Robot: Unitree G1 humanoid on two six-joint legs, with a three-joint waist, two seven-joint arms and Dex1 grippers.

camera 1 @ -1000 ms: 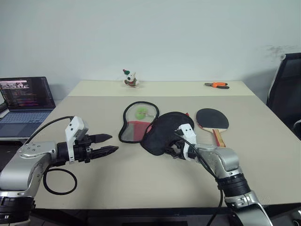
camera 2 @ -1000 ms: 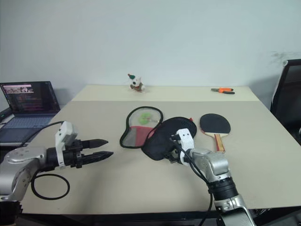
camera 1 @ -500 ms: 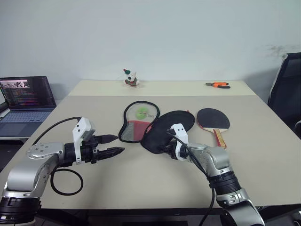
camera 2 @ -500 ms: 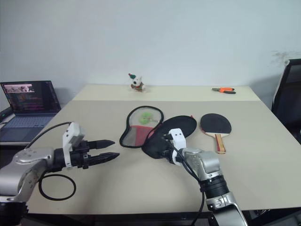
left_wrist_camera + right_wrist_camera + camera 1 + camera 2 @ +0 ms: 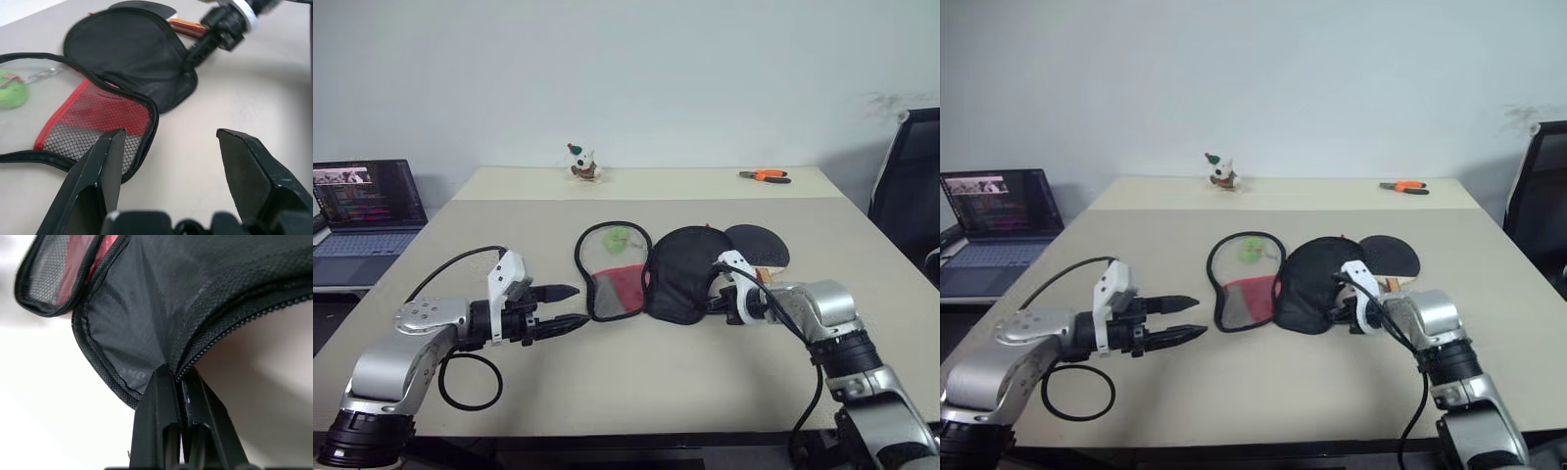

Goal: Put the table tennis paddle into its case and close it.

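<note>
The case lies open mid-table: its mesh and red half point(image 5: 612, 269) on the left, its black flap point(image 5: 683, 274) spread to the right. A green pom-pom point(image 5: 618, 235) rests in the mesh half. My right gripper point(image 5: 715, 303) is shut on the case, pinching the zip edge point(image 5: 168, 374) of the flap at its near right corner. The table tennis paddle point(image 5: 762, 244) lies behind the flap, which hides part of its black head. My left gripper point(image 5: 570, 305) is open, holds nothing, and hovers just left of the mesh half point(image 5: 93, 122).
A laptop point(image 5: 362, 201) sits off the table's left edge. A small toy figure point(image 5: 583, 164) and orange pliers point(image 5: 765, 176) lie at the far edge. A black cable loop point(image 5: 470, 382) hangs under my left arm. A black chair point(image 5: 906, 186) stands at the right.
My right gripper shut on the flap's edge and drew it right, spreading the flap partly over the paddle's head. The left gripper moved right, closer to the mesh half.
</note>
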